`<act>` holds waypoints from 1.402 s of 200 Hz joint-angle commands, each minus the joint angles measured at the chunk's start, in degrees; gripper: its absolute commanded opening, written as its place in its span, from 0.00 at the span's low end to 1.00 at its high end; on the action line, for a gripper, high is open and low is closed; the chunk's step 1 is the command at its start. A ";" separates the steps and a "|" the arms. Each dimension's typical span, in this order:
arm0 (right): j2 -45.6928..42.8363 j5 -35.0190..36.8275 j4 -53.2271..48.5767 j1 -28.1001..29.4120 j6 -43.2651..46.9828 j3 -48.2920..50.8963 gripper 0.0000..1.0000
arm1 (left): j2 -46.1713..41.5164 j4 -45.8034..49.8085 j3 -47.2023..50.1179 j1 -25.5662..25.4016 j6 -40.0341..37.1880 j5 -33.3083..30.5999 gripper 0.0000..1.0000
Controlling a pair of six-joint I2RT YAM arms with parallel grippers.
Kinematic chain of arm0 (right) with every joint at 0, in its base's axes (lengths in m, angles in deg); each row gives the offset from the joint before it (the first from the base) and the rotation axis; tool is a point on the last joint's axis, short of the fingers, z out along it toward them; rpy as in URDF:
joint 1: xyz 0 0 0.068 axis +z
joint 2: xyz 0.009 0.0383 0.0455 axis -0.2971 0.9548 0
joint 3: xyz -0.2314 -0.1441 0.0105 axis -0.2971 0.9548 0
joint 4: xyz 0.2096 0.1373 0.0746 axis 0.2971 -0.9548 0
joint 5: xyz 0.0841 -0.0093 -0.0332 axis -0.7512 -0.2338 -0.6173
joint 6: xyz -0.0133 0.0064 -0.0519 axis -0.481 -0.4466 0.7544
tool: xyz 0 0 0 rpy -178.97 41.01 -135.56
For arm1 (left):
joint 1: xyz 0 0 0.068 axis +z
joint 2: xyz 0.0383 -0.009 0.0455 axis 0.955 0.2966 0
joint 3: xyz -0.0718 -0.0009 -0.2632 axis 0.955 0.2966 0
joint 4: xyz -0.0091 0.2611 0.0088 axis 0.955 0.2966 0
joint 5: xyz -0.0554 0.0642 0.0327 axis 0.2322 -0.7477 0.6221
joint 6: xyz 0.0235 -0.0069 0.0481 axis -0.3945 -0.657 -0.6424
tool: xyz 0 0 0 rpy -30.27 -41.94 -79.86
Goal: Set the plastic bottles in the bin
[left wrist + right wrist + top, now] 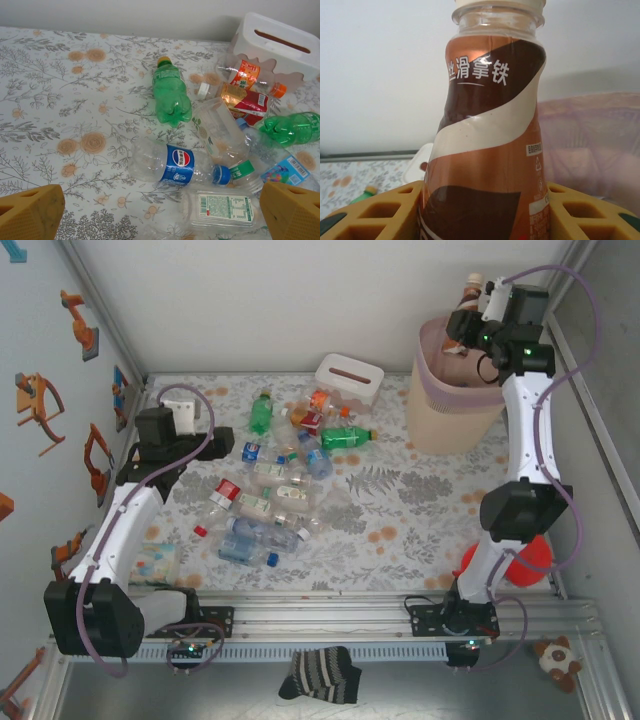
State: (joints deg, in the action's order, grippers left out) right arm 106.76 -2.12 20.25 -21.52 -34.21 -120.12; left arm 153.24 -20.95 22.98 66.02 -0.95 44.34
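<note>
Desk cloth (50, 75): off-white, printed with grey fern sprigs and tan-orange blooms
Bin (450, 425): beige, with a translucent pink liner
Tissue box (270, 42): white
Brown bottle (490, 165): brown and cream swirled label, white lettering, cream cap
Green bottle (170, 92): green, orange-yellow cap
Pepsi bottle (175, 165): clear, blue label with red-white-blue roundel, blue cap
Left hand (160, 212): mustard yellow
Right hand (485, 220): mustard yellow

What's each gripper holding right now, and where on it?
The right gripper is shut on a brown-labelled bottle, clamped across its body well below the neck, at the bin. The left gripper is open, holding nothing.
</note>
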 commanded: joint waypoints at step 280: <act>19.85 1.18 -18.39 -1.23 7.53 -12.77 0.71 | 0.82 0.23 -0.27 -0.39 0.08 1.68 1.00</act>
State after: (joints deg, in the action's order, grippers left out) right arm 128.88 -1.88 2.55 -22.94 -25.89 -130.07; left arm 154.27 -20.95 22.98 66.00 -0.93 45.17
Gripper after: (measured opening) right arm 0.686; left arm 0.999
